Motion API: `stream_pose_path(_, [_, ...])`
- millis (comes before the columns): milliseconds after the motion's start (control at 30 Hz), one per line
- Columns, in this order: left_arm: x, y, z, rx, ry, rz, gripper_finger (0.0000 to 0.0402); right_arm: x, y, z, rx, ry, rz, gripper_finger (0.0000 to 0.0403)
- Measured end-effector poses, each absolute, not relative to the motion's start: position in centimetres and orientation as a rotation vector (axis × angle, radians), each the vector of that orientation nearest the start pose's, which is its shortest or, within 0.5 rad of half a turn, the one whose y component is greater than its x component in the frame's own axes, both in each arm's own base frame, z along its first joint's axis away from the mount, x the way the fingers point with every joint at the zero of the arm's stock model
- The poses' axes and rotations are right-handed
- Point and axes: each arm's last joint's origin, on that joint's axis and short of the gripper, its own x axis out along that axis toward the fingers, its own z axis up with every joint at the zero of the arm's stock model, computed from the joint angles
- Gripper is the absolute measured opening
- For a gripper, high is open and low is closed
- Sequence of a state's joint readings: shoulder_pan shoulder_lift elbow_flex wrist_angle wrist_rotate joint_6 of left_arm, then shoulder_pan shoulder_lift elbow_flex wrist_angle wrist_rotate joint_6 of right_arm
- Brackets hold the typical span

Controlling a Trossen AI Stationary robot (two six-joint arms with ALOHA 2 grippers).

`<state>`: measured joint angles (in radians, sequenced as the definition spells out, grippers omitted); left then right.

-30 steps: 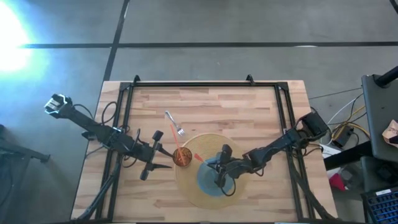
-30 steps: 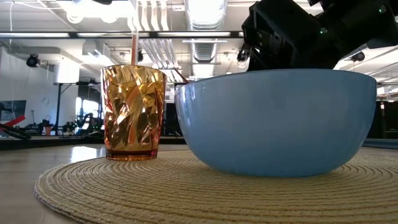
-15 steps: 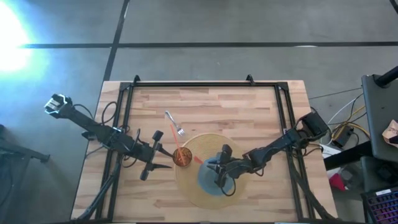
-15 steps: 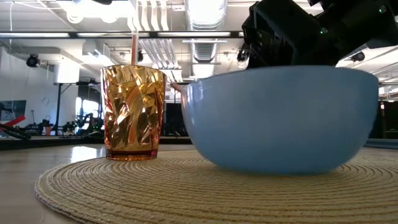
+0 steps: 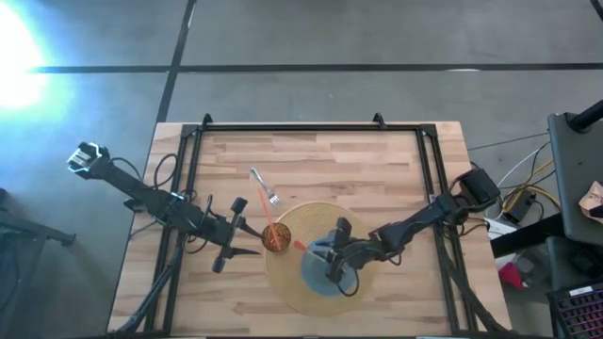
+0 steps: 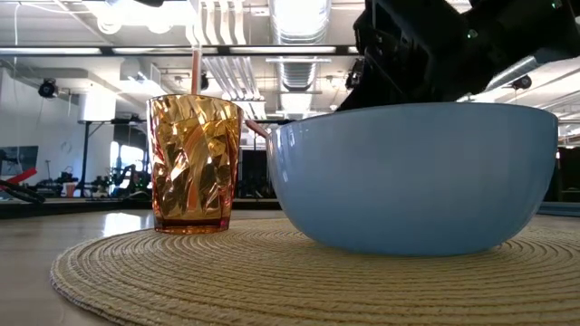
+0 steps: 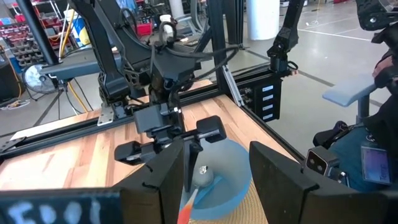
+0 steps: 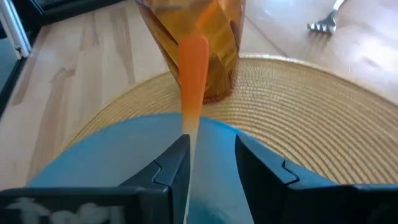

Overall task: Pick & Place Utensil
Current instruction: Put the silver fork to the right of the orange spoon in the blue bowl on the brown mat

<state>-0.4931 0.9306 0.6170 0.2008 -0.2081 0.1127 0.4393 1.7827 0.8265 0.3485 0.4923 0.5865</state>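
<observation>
An orange utensil [image 8: 193, 81] rests loose between the parted right fingers [image 8: 205, 163] in the blue bowl [image 5: 325, 271], its handle angled toward the amber cup [image 5: 275, 237]. The left fingers [image 5: 247, 239] are parked part open beside the cup, clear of the mat [image 5: 292, 292]. A fork [image 5: 267, 191] is left on the desk [image 5: 311, 160].

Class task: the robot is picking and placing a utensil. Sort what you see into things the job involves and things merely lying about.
In the job:
- orange utensil, let go by the right gripper and resting in the bowl
- blue bowl, under that gripper
- woven mat

Lying about:
- amber cup on the mat
- fork on the table
- left gripper, waiting beside the cup
</observation>
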Motion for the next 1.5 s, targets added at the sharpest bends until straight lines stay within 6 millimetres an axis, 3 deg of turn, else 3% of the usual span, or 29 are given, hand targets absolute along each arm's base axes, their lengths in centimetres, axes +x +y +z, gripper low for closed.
stream_pose_path(400, [18.7, -9.0, 27.9, 0.075, 0.171, -0.178, 0.0174, 30.9, 13.0, 17.9, 0.197, 0.432, -0.148, 0.0114])
stream_pose_path(667, [17.9, -8.6, 28.4, 0.019, 0.195, -0.172, 0.0174, 29.2, 12.0, 20.8, 0.125, 0.423, -0.22, 0.013])
stream_pose_path(900, [16.3, -7.7, 30.8, -0.014, 0.239, -0.164, 0.0174, 27.1, 10.4, 23.1, 0.079, 0.444, -0.311, 0.0141])
stream_pose_path(1167, [13.7, -6.3, 34.0, 0.083, 0.454, -0.135, 0.0174, 25.3, 8.6, 25.1, 0.067, 0.445, -0.372, 0.0137])
stream_pose_path(1500, [11.7, -3.6, 35.5, 0.23, 0.585, 0.267, 0.0174, 25.0, 7.9, 25.4, 0.069, 0.448, -0.388, 0.0144])
